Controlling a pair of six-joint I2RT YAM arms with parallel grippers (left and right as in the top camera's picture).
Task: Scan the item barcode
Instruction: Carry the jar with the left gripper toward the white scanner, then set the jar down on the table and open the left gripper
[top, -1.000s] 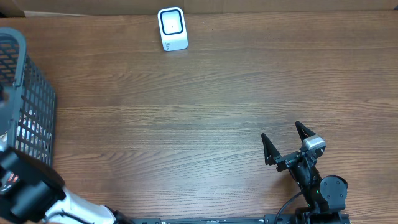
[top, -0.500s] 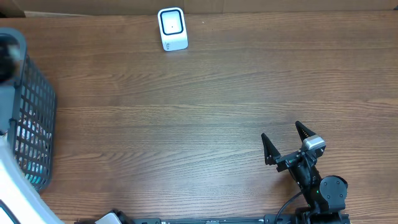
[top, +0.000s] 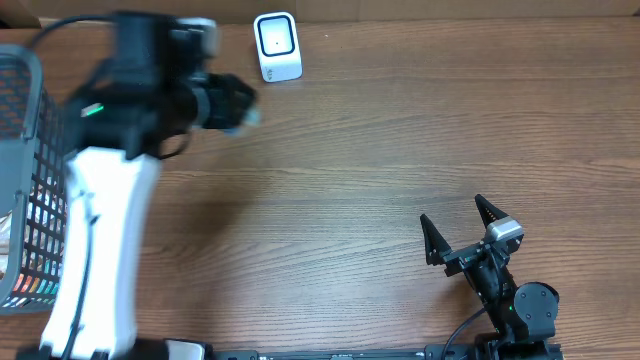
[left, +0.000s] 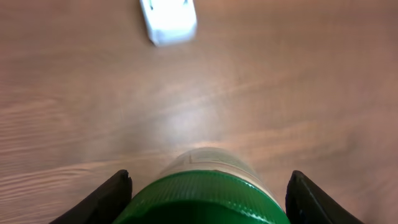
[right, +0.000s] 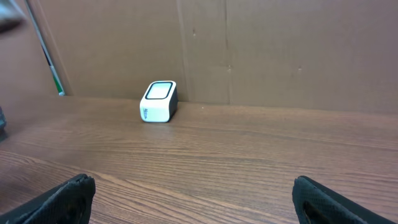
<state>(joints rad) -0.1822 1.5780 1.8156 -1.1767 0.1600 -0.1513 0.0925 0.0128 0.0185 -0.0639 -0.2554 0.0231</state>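
The left tool (left: 208, 190) pinched a green-capped jar (left: 208, 167), the white scanner (left: 168, 22) ahead of it; the right tool (top: 452, 212) stood spread, empty.

left pincer (top: 232, 103): blurred, seemingly gripping item (top: 248, 116), near scanner (top: 277, 46) | right pincer (top: 462, 228): spread wide | basket (top: 40, 170): left edge

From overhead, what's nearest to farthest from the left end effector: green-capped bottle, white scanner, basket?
1. Green-capped bottle: gripped in the left end effector itself.
2. White scanner: just beyond, toward the back.
3. Basket: far left side.
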